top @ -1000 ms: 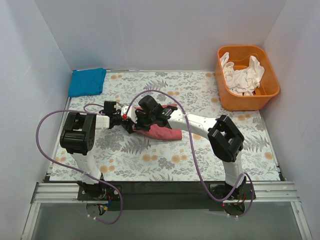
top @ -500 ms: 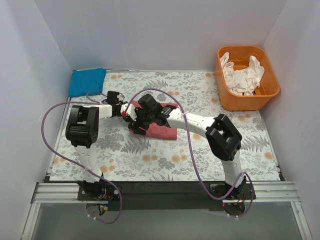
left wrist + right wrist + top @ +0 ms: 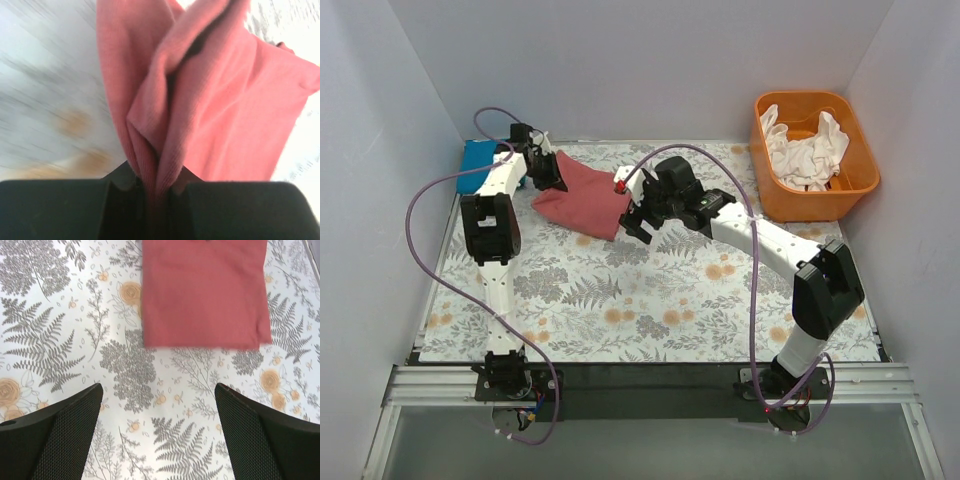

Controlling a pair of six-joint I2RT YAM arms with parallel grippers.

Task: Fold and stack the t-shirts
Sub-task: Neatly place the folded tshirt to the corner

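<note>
Folded red t-shirt (image 3: 582, 192) has moved from mid-table to the far left, near the folded blue t-shirt (image 3: 476, 165). Your left gripper (image 3: 548, 172) pinches its bunched edge. Your right gripper (image 3: 638, 218) has let go, fingers spread. Judgement: stacking is under way.

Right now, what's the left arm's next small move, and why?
Probably carry the red shirt leftward onto the blue shirt: the left pincer is shut on its edge, the right pincer is open and clear, and the red shirt is not yet stacked.
</note>
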